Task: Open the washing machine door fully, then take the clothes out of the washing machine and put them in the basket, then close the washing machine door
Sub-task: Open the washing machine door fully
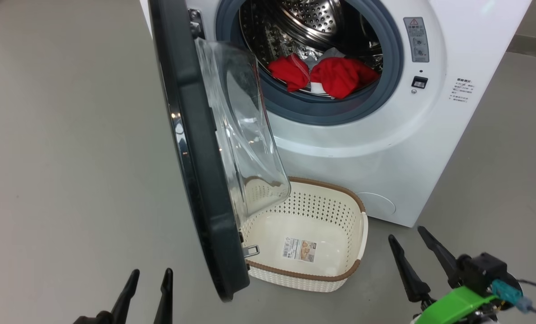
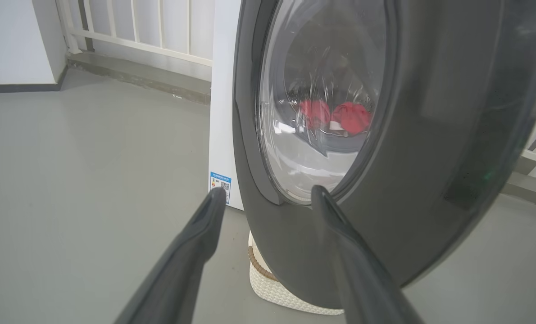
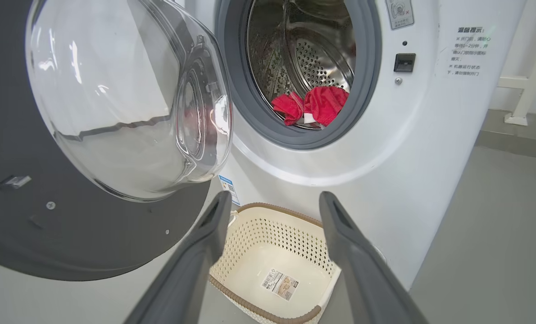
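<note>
the left gripper (image 1: 152, 271) is seen with its fingers spread and nothing between them, held low on the outer side of the washing machine door (image 1: 196, 148), whose black rim lies just ahead and to the right of its fingertips. it is judged to be placed there so that the door can be pushed wider or stopped from swinging shut. the door is stood out roughly square to the machine front, with its glass bowl hung over the left part of the basket (image 1: 322, 209), so full opening is judged not quite reached. the basket is set on the floor below the opening, ahead and to the left of the right gripper (image 1: 406, 233), presumably so that garments need only be dropped a short way. the clothes (image 1: 340, 76) are heaped at the drum's front lip inside the washing machine (image 1: 349, 148), well above and beyond both tools. the right gripper is likewise seen released and empty, aimed toward the basket and the opening, free for the reach.
</note>
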Controlling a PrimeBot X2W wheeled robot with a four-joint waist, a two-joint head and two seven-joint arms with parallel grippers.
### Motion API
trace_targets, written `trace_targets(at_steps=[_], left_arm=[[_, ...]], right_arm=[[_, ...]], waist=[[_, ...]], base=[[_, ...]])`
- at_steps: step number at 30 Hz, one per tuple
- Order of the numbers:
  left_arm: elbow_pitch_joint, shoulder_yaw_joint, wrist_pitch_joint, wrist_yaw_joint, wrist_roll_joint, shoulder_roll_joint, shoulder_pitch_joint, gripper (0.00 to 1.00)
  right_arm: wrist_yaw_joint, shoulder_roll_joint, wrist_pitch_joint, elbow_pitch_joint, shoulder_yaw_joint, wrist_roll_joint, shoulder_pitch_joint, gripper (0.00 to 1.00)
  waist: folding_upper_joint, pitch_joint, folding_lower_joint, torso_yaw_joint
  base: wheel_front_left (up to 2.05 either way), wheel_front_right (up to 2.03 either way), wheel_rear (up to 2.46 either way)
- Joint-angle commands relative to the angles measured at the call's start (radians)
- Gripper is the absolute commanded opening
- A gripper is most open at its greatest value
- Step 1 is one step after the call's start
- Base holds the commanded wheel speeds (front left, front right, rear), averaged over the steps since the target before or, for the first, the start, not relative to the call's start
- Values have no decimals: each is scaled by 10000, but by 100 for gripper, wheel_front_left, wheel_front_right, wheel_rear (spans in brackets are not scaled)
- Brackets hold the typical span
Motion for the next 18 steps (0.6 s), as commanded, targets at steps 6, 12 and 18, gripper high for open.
trace_targets(at_steps=[6, 12, 18], left_arm=[[-465, 388, -122, -39, 186, 100, -272, 100], [-479, 411, -122, -36, 206, 100, -256, 100], [-496, 426, -122, -39, 199, 100, -293, 100]], right_arm=[[73, 645, -104, -685, -771, -1034, 798, 100], [73, 843, -104, -724, -916, -1184, 946, 100], [73, 901, -104, -762, -948, -1235, 952, 100]], waist=[[-1, -22, 0, 45], [-1, -14, 0, -8], [-1, -5, 0, -30]], base=[[0, 0, 0], [0, 0, 0], [0, 0, 0]])
